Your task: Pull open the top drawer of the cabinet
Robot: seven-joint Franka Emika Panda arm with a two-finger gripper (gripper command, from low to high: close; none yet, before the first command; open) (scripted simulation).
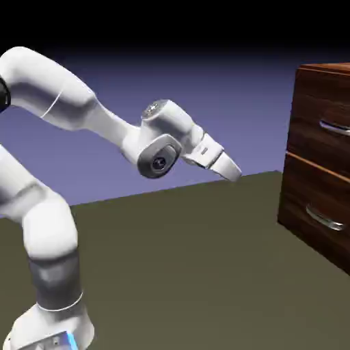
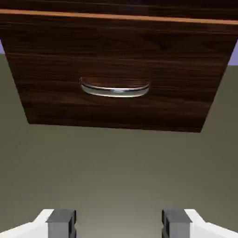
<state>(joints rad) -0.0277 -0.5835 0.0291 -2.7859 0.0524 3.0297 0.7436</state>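
One arm [image 1: 51, 229] stands at the exterior view's left, its base at the lower left corner, and reaches toward the exterior view's right. It carries one hand [image 1: 191, 140], which points down and to the right and stops well apart from the one cabinet [image 1: 318, 157].

The cabinet shows two drawers in the exterior view, one above the other. The top drawer [image 1: 307, 119] is the upper of the two, at the exterior view's right, and it sits flush and closed. The lower drawer [image 1: 301, 191] is flush as well. There are two silver handles, one to each drawer: the top handle [image 1: 335, 128] and the lower handle [image 1: 324, 217], both curved bars. One thin orange seam [image 1: 318, 165] runs between the drawers.

In the hand view the lower drawer and its one handle fill much of the upper part, with the seam above them and a dark strip of the top drawer over that. Two fingers [image 2: 119, 224] show at the bottom edge, wide apart, with only the desk seen between them.

The desk [image 1: 171, 260] is a plain, dull olive-brown surface, paler near the bottom of the hand view. Behind it is one backdrop [image 1: 225, 102], blue-violet low down and black at the top.
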